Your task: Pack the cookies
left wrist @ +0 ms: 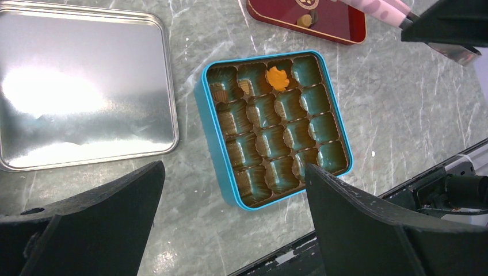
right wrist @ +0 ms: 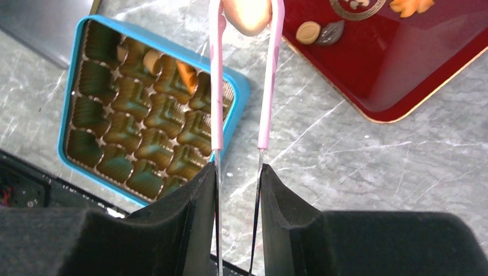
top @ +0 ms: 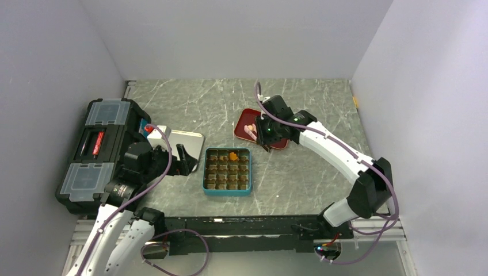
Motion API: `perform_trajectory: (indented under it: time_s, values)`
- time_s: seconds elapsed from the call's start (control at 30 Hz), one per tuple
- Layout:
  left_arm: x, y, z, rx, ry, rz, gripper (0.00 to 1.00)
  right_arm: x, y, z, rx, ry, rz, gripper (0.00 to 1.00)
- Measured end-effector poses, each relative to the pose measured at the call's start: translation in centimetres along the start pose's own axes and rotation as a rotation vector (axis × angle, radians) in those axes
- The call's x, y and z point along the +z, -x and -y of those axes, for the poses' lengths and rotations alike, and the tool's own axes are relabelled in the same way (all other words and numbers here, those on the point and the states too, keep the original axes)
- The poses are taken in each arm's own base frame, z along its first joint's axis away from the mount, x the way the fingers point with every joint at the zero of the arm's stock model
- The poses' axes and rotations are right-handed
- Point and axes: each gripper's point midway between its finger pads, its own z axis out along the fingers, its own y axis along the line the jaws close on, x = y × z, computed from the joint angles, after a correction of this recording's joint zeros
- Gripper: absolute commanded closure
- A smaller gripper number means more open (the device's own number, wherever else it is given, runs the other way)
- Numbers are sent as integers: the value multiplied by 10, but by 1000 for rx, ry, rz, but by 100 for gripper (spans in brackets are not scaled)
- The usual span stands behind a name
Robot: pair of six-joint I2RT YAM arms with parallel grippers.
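The packing is in its early part, I judge. My right claw (right wrist: 237, 178) is clamped on the handles of the pink tongs (right wrist: 216, 86). Their tips pinch a pale cream cookie (right wrist: 247, 14) at the top edge of my right wrist view. It hangs clear of the table (right wrist: 374, 190), and seems to sit over the left part of the red tray. The teal tin (top: 227, 192) lies open in the middle of the overhead view, and most of its brown square compartments are bare. One orange flower cookie (left wrist: 278, 78) sits in the tin's top row as my left wrist camera frames it, third compartment from the left. To its left in that row are what look like two small tan pieces (left wrist: 219, 92), though they are too small for me to be sure. The red tray (right wrist: 403, 69) at the upper right of the right wrist view holds a tan oval cookie (right wrist: 308, 32) with a dark-brown one (right wrist: 330, 33) touching it. A second orange flower (right wrist: 411, 6) is cut by the top edge of that view. So the cream cookie has to go into a free compartment, and then those three must follow. My left claw (left wrist: 233, 172) hangs over the table just left of the tin, fingers spread wide and holding nothing. The silver lid (left wrist: 86, 86) lies flat at the upper left of its view.
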Motion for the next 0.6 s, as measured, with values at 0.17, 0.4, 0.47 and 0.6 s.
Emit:
perform_trajectory:
  time_s: [0.17,0.4,0.47,0.6]
  values:
    - [0,0,0,0,1,0,1,-18,-13,-14,-26,42,14,100]
    - [1,-1,-1,-1,2,-4,1,-27,-37,-32,-68,81,-8,100]
    - [2,-1,-1,-2,4,-9,1,-28,-43,-35,-78,86,-20,100]
    - [2,-1,-1,-3,5,-11,1,-31,-53,-40,-91,95,-35,100]
